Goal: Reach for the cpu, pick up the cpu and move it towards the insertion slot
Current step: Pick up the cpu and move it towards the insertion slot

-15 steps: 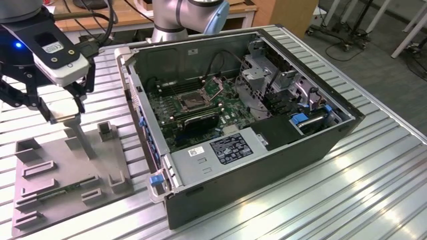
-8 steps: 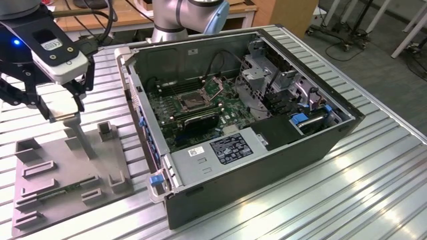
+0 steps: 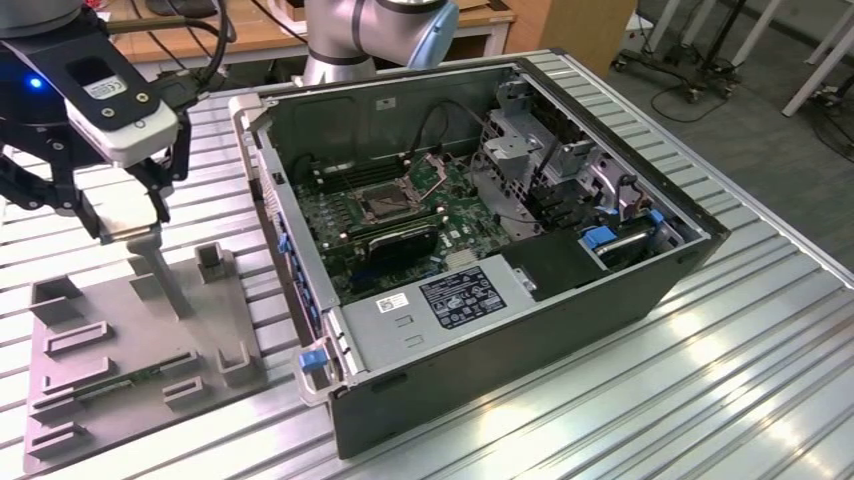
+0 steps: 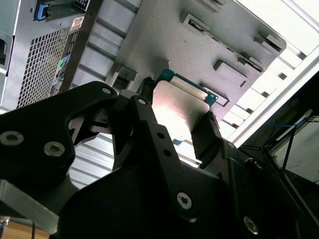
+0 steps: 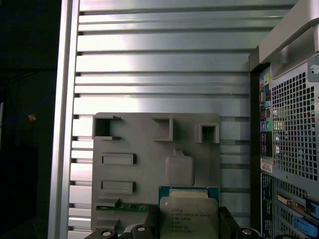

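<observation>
Grey tray (image 5: 144, 174), cpu (image 5: 188, 209) in end effector (image 5: 188, 224)

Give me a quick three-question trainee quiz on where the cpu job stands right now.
1. True or false: the insertion slot in the computer case already holds the cpu.
2. The hand hangs over: A) the grey fixture plate B) the insertion slot C) the computer case.
3. Fill in: the hand is shut on the ____.
Key: 1 false; 2 A; 3 cpu.
</observation>
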Robot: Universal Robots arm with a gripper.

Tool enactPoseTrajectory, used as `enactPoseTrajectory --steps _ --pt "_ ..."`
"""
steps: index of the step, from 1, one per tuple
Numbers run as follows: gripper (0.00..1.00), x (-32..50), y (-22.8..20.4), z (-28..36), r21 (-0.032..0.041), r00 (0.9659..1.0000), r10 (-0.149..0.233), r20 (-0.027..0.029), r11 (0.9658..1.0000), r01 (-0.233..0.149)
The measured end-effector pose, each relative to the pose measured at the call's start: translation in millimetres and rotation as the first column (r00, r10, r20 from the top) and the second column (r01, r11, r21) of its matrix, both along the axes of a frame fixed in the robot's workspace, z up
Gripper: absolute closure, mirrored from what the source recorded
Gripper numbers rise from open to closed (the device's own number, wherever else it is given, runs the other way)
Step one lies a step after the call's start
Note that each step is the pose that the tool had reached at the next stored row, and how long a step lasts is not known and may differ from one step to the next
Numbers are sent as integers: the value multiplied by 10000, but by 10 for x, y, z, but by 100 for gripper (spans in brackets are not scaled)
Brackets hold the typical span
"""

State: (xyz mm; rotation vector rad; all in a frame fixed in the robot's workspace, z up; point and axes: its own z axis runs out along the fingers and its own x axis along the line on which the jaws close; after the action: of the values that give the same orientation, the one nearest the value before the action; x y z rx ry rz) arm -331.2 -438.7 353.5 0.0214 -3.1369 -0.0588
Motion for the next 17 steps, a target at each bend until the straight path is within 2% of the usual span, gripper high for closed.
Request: enactPoseTrajectory --steps 6,13,17 --pt "45 27 1 3 -1 10000 -2 1 10000 2" --pt "45 27 2 97 0 10000 -1 1 10000 1" --pt "45 43 3 102 -1 10000 0 1 10000 0"
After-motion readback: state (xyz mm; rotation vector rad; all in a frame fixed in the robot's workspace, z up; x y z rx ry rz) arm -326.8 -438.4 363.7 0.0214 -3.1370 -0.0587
